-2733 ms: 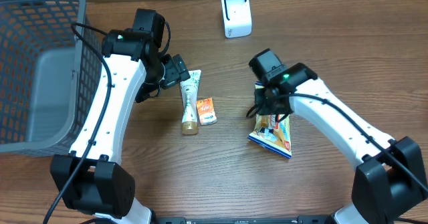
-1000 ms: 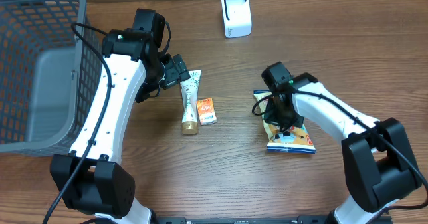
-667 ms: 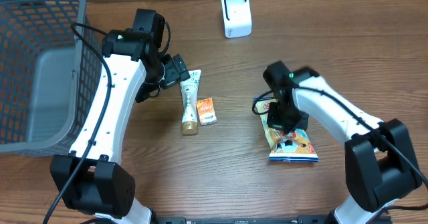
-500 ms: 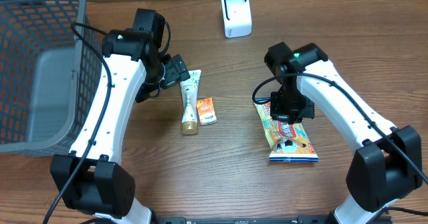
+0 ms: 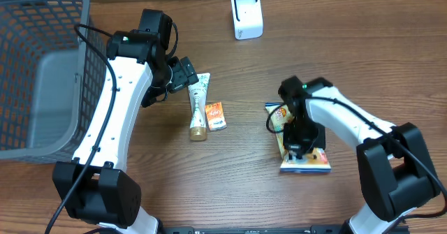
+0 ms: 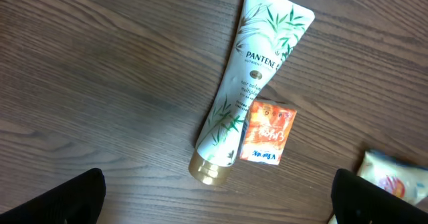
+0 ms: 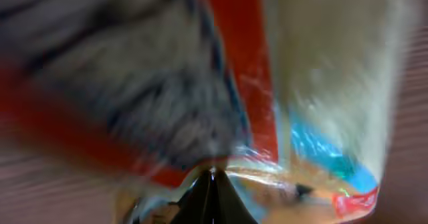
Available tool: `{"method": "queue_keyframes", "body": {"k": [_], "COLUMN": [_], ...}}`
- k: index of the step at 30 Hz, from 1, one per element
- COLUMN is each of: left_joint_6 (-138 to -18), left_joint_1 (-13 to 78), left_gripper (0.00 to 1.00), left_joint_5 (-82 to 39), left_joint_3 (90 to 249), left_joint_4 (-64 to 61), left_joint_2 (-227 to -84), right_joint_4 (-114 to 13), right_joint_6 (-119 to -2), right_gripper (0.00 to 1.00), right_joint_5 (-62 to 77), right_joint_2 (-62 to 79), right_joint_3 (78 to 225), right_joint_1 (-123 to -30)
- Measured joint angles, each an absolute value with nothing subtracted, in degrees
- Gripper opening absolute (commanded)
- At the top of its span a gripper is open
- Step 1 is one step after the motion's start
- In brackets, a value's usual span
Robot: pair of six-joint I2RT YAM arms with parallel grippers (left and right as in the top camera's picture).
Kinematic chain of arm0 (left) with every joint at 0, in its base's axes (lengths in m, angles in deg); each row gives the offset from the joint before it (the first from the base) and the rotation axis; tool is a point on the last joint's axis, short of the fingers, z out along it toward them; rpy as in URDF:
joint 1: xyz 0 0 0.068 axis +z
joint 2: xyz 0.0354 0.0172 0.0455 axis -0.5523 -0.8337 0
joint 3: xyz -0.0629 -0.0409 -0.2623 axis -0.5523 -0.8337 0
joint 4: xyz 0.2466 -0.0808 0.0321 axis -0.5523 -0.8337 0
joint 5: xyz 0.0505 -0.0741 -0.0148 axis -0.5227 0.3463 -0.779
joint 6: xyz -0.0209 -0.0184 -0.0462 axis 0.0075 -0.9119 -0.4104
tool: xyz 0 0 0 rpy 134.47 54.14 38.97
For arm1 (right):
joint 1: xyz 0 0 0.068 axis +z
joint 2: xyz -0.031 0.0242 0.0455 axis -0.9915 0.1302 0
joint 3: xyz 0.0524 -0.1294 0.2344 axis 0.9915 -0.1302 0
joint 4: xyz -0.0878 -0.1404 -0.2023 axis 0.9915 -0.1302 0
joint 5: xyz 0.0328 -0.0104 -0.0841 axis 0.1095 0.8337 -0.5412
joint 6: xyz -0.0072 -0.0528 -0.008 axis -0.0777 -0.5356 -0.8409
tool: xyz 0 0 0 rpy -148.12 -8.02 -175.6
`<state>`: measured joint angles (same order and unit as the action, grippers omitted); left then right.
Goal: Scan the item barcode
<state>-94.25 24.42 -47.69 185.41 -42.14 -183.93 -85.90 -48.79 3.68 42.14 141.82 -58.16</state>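
1. The right claw [image 5: 300,136] is closed, its jaws pinched together on the bag [image 5: 312,161], which lies on the table [image 5: 230,185] right of centre.
2. The left claw [image 6: 217,200] is held wide apart above the tube [image 6: 251,97], against which a sachet [image 6: 267,132] is laid.
3. The scanner [image 5: 246,15] is stood well apart, at the far edge.

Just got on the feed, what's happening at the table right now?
The right hand is shut on the snack packet lying on the table, apparently pinching its wrapper; that wrist view is blurred. The left hand hangs wide open by the shampoo tube and orange sachet, holding nothing. The white scanner stands at the far edge; nothing is at it yet.
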Motion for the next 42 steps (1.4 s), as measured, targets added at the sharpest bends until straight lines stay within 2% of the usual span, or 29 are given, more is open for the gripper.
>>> {"method": "queue_keyframes", "body": {"k": [7, 12, 16, 20, 25, 32, 38, 42], "left_joint_6": [-94.2, -94.2, -94.2, -94.2, -94.2, -94.2, -94.2, -94.2], "left_joint_1": [24.4, 24.4, 24.4, 24.4, 24.4, 24.4, 24.4, 24.4], "left_gripper": [1.00, 1.00, 1.00, 1.00, 1.00, 1.00, 1.00, 1.00], "left_joint_5": [-47.7, -47.7, -47.7, -47.7, -47.7, -47.7, -47.7, -47.7], "left_joint_3": [185.4, 185.4, 185.4, 185.4, 185.4, 185.4, 185.4, 185.4], "left_joint_4": [-42.1, -42.1, -42.1, -42.1, -42.1, -42.1, -42.1, -42.1], "left_joint_2": [-183.9, -183.9, -183.9, -183.9, -183.9, -183.9, -183.9, -183.9], "right_joint_4": [-88.8, -96.7, -96.0, -94.9, -89.9, -75.4, -60.3, -60.0], "right_joint_6": [-47.9, -47.6, -47.7, -47.5, -47.4, -47.9, -57.0, -62.3], "right_gripper": [0.04, 0.04, 0.05, 0.06, 0.06, 0.06, 0.04, 0.04], "right_joint_5": [4.6, 3.8, 3.4, 1.8, 0.8, 0.5, 4.2, 6.5], "right_joint_2": [42.1, 42.2, 42.2, 42.1, 42.1, 42.1, 41.6, 41.6], "right_joint_3": [139.4, 148.8, 156.1, 156.2, 151.6, 143.9, 143.5, 143.9], "right_joint_1": [-58.2, -58.2, -58.3, -58.3, -58.4, -58.5, -58.5, -58.5]}}
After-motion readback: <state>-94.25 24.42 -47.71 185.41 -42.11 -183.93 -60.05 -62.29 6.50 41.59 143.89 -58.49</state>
